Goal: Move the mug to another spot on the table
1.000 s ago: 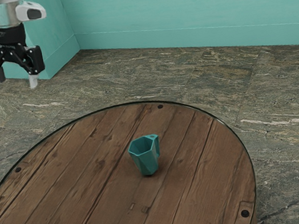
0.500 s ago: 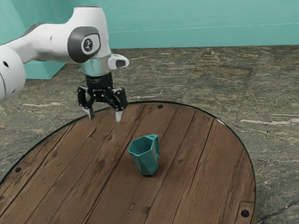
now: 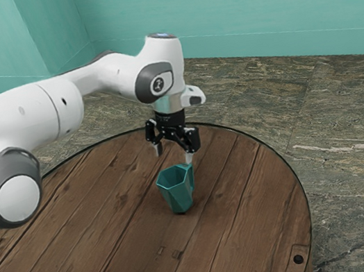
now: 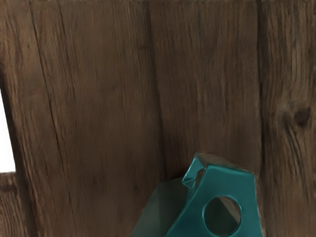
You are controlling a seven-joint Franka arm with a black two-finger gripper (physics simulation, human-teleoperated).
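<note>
**Pincer open just above mug**

Pincer (image 3: 173, 154) open, fingers spread, nothing btw them. It hangs just over the teal mug (image 3: 177, 188), w/ one fingertip near the rim; can't tell if they touch. Mug upright, roughly mid-table (image 3: 96, 250). Wrist view: mug (image 4: 163, 217) partly cut off by the frame, handle (image 4: 219, 187) w/ round hole showing. Table's near edge cropped in ext. view.

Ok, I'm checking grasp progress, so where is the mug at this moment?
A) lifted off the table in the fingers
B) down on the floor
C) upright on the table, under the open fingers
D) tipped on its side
C: the mug stands upright on the table, and the gripper hangs just above its rim with its fingers spread.
</note>
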